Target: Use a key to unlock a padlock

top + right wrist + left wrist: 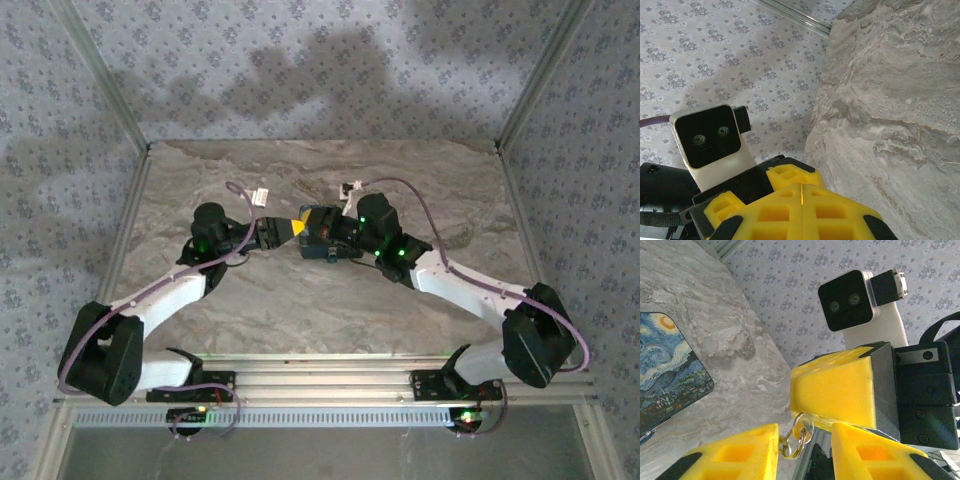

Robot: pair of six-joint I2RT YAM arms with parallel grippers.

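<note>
The padlock (665, 370) lies flat on the marble table (740, 330), its night-sky face up; from above it is the blue block (318, 240) below the two gripper tips. My right gripper (795, 410) is shut, its yellow pads (802, 210) pressed together. A metal key ring (797, 437) dangles from its tip. The key is hidden between those pads. My left gripper (805, 440) faces it tip to tip, jaws apart around the ring, and its left finger (740, 452) touches the ring. In the top view the left gripper (298, 227) meets the right gripper (338, 237) mid-table.
Patterned walls (320, 70) with metal corner posts (110, 90) enclose the table at the back and sides. The right arm's wrist camera (847, 300) sits just beyond the ring. Bare marble (320, 310) lies between the grippers and the arm bases.
</note>
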